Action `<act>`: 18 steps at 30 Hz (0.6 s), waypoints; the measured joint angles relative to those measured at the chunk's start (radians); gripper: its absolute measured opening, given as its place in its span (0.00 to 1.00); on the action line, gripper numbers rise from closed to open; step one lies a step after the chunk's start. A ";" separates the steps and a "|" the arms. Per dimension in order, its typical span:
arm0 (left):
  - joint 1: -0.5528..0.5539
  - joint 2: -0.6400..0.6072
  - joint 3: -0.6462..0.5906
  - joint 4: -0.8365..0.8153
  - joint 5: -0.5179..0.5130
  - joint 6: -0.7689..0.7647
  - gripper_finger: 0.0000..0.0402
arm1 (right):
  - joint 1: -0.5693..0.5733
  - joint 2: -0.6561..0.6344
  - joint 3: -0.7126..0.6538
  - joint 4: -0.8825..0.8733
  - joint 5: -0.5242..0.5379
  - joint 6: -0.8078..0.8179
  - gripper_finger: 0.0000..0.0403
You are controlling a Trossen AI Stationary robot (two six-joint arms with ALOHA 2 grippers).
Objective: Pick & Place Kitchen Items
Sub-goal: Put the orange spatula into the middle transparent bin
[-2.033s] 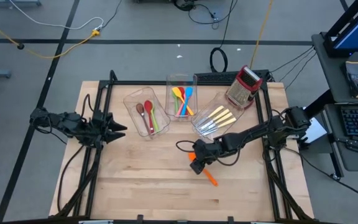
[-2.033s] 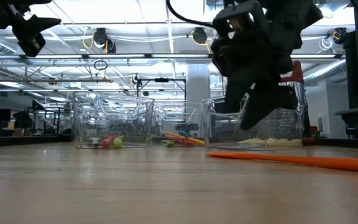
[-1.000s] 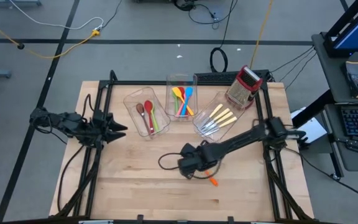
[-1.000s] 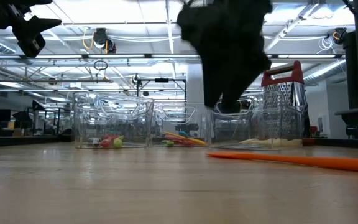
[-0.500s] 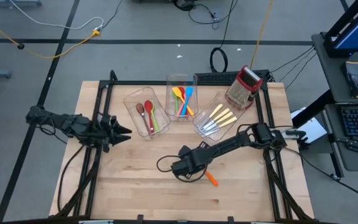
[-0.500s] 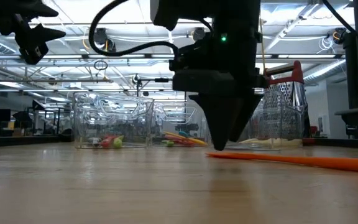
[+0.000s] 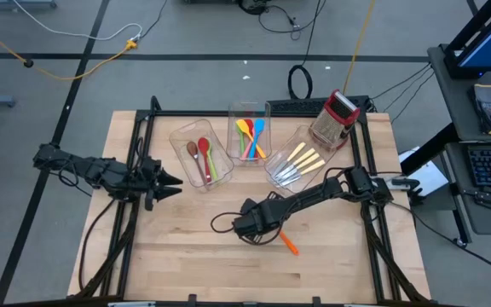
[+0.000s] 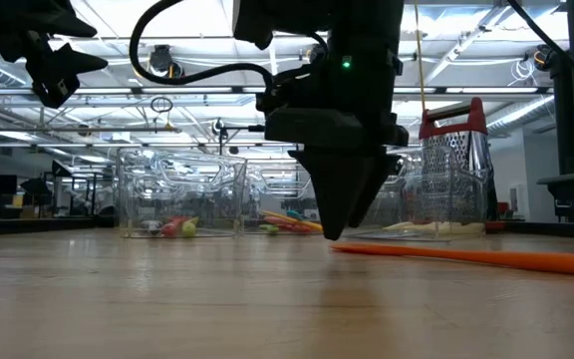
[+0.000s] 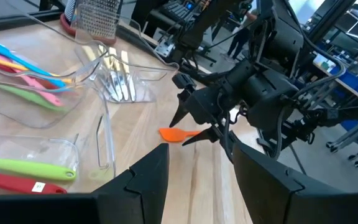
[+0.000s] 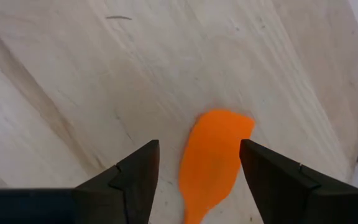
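On the wooden bench, near its middle: the right pincer poised over a flat orange spatula.

Its fingers stand wide apart, holding nothing, straddling the blade so that closing would likely pinch it for a lift toward the clear plastic bins, where sorted utensils already lie. The left pincer waits part-open and empty beside the spoon bin.

We see an orange spatula lying flat on the bare wood. Red, brown and green spoons, coloured spatulas and cream-handled cutlery lie in three separate clear bins.
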 joint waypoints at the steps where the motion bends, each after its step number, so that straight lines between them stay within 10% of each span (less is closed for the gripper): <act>1: 0.000 0.000 0.000 0.000 0.000 0.000 0.45 | 0.000 0.000 0.000 0.004 -0.001 -0.011 0.54; 18: 0.000 0.000 0.000 0.000 0.000 0.000 0.45 | -0.014 0.000 0.000 -0.013 -0.139 -0.107 0.53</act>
